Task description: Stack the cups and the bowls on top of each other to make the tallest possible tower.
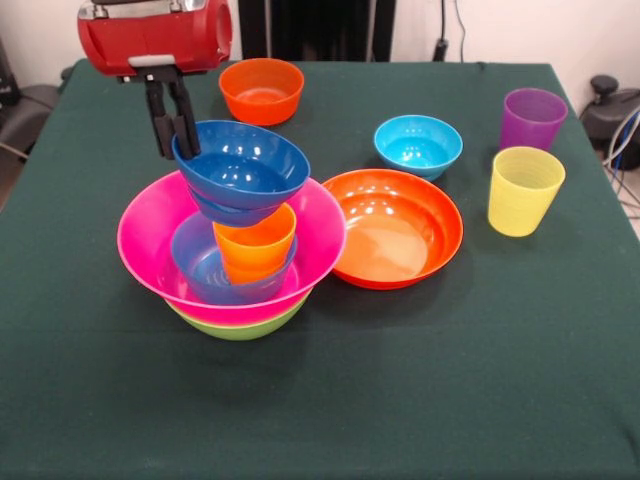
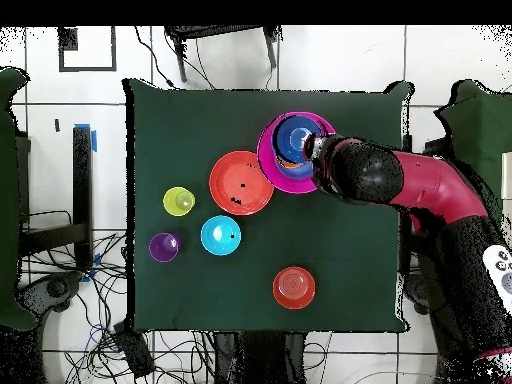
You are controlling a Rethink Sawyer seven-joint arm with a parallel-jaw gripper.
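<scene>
Tower (image 1: 235,255) location: on the worktop (image 1: 420,380), lime green bowl (image 1: 240,325) under big pink bowl (image 1: 150,245), then a blue bowl (image 1: 195,265) holding the upright orange cup (image 1: 255,245). My claw (image 1: 173,128) is closed on the rim of the dark blue bowl (image 1: 245,170), holding it tilted over the cup, apparently so it seats as the next tier. Whether bowl and cup touch is unclear. My arm (image 2: 400,180) hides part of the stack from overhead.

gripper (image 1: 175,128) points down at a slight tilt — fingers close together.
</scene>
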